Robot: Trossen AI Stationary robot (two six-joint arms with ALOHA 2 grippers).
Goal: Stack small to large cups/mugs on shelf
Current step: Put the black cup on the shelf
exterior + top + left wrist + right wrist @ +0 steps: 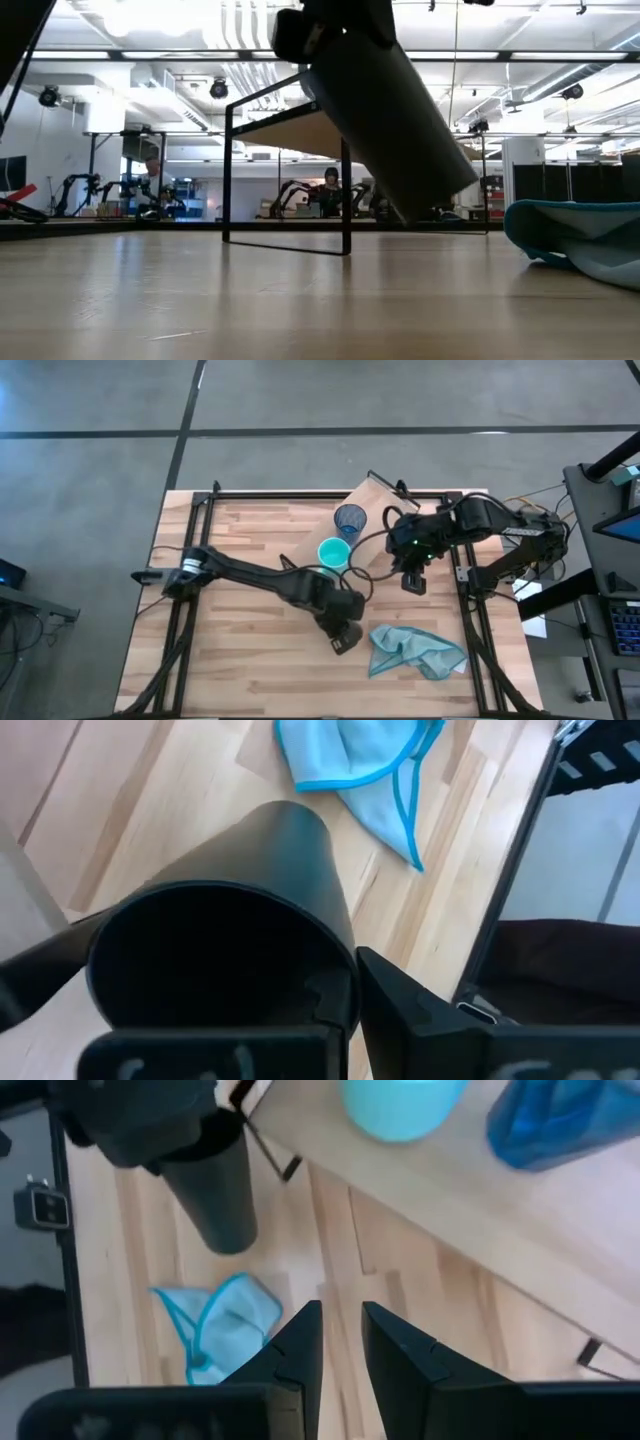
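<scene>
A grey concrete floor (90,470), crossed by dark seams, surrounded the slatted wooden desk (240,660). Beyond it, ceiling lights (150,20) lit a white hall with exposed ducts (250,30).

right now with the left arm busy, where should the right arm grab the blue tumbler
Take the blue tumbler by its upper wall, from above: it stands upright, mouth open, on the shelf. Set the jaws on the sides clear of the teal mug close beside it.
</scene>
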